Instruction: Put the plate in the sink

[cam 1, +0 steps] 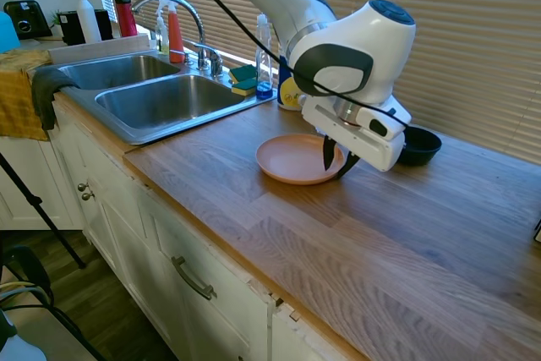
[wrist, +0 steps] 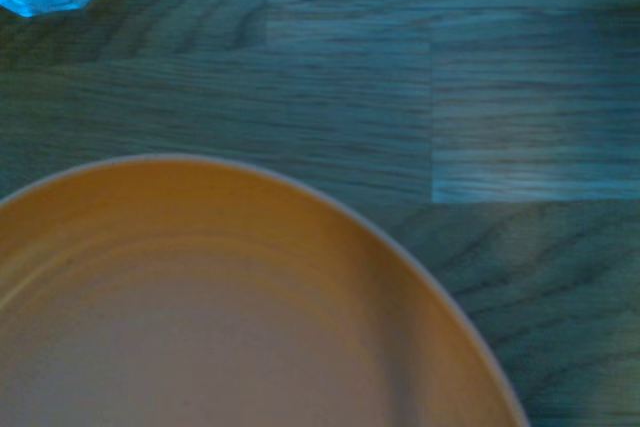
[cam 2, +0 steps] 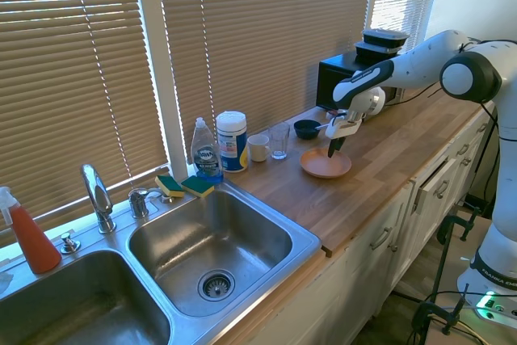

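Salmon-orange plate (cam 1: 294,159) flat on the wooden countertop (cam 1: 355,243), well apart from the steel sink (cam 1: 165,101), gripper (cam 1: 336,158) down at its far rim, fingers slightly parted astride the edge, dark bowl (cam 1: 420,144) just beyond.

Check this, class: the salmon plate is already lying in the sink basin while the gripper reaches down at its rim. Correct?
Not quite. The plate lies on the wooden counter, beside the sink, as both exterior views show. The gripper is indeed down at its rim.
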You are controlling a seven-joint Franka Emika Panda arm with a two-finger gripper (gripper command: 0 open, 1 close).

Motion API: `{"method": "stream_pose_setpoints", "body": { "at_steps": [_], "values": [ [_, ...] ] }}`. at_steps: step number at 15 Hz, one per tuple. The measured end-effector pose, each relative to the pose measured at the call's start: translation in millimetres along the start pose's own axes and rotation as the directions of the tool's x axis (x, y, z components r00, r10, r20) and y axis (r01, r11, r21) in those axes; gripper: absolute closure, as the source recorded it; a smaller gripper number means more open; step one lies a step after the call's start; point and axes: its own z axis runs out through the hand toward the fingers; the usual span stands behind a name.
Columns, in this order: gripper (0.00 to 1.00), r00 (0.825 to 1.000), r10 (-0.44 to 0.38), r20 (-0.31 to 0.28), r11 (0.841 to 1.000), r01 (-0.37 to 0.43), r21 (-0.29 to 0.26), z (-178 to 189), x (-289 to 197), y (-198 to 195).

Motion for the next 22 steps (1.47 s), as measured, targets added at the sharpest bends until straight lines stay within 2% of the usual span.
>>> {"method": "stream_pose_setpoints", "body": {
  "at_steps": [2, 4, 8, 12, 18, 22],
  "values": [
    [1.0, 1.0, -0.004, 0.015, 1.0, 0.003, 0.01, -0.2, 1.4, 2.5],
    [1.0, 0.998, -0.009, 0.061, 1.0, 0.008, 0.02, 0.2, 1.7, 4.0],
    [1.0, 0.993, -0.023, 0.114, 0.998, 0.016, 0.058, 3.4, 5.0, 6.8],
    [1.0, 0.983, -0.03, 0.179, 0.996, 0.014, 0.092, 9.1, 0.3, 2.7],
    [1.0, 0.961, -0.011, 0.275, 0.989, -0.03, 0.145, 17.1, -11.9, -1.5],
    [1.0, 0.954, -0.033, 0.299, 0.984, -0.021, 0.178, 10.3, -28.7, -25.0]
  ]
}}
